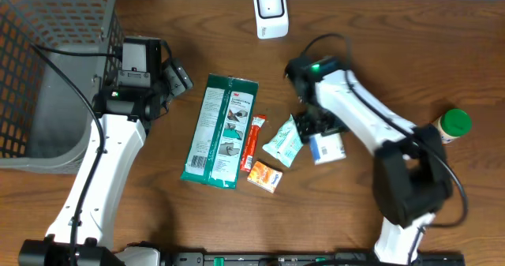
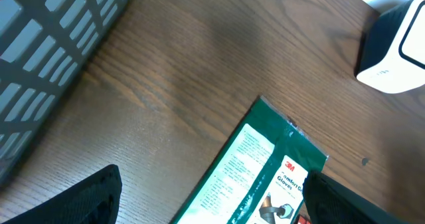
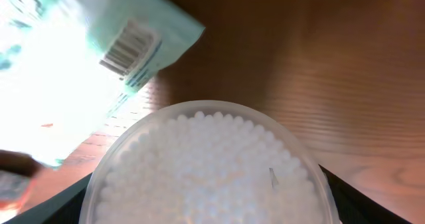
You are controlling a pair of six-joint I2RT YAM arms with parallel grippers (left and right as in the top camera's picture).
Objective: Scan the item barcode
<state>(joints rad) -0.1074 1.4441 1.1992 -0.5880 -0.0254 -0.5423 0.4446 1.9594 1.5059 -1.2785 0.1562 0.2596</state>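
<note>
**Overhead.** The scanner (image 1: 271,12) stands at the far edge of the table (image 1: 394,37), well apart from the goods. The right claw (image 1: 319,130) is down over a blue-and-white tub (image 1: 328,148) right of centre, just beside a teal pouch (image 1: 283,142). Left of these lie a red stick (image 1: 252,143), an orange box (image 1: 264,176) and a green glove pack (image 1: 220,131). A green-capped bottle (image 1: 454,125) stands near the right edge, and a grey basket (image 1: 39,140) fills the left. The left claw (image 1: 175,78) hangs between basket and glove pack.

**Left wrist.** The left claw (image 2: 212,179) is spread wide and holds nothing. Only bare table and the glove pack's top corner lie between its fingers. The scanner shows at upper right.

**Right wrist.** The tub (image 3: 209,164), packed with white swab tips, sits between the fingers of the right claw, which flank its rim on both sides. They pinch it. The pouch lies just beyond, with a barcode (image 3: 129,48) showing on it.

**Progress.** The task looks to be at its first step. The tub seems to be the chosen item, it is held up off the table, and nothing is in front of the scanner. What is left is to carry the tub across, and turn its code, which is not in view here, toward the scanner's window.
</note>
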